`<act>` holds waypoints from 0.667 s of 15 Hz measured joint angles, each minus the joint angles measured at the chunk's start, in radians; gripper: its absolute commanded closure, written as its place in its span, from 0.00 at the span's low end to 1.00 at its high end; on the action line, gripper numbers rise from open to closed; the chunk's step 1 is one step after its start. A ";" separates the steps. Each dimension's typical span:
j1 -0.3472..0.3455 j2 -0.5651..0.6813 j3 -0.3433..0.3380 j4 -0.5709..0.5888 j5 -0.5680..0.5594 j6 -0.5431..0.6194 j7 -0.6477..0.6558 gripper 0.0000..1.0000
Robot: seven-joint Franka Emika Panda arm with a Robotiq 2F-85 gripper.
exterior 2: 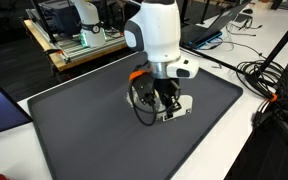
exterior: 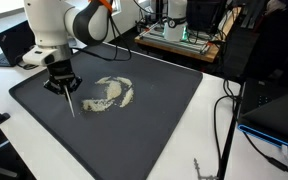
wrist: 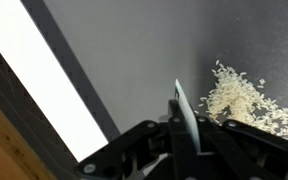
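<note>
Hand: my gripper (exterior: 64, 88) is closed tight on a thin flat blade (wrist: 181, 108), which points down to the dark mat (exterior: 169, 120).
Blade tip: it is at the mat surface or just above it; I cannot tell if it touches.
Grains: a loose pile of pale grains (exterior: 112, 93) (they look like rice) lies near the middle of the mat. It is close beside the blade but apart from it.
Step in hand: I judge that I am setting the blade next to the pile, and no push into the pile has begun yet.
Next move calls for: I think the blade edge must be low and flat on the mat and travel slowly sideways to the pile, so that no grains scatter or slip under the edge.
Containers: I see no bowl, cup or tray on the mat; the grains rest directly on the mat, inside nothing.
Around: a laptop (exterior: 14, 42) stands beyond one mat corner, and cables (exterior 2: 269, 80) lie on the white table.
</note>
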 measured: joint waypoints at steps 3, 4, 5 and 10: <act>0.001 0.004 0.000 -0.006 0.000 -0.002 0.000 0.99; 0.001 0.008 -0.001 -0.008 0.000 -0.002 0.000 0.99; 0.003 0.014 -0.002 -0.009 -0.002 -0.001 0.000 0.99; 0.022 0.042 -0.025 -0.009 -0.014 0.045 0.014 0.99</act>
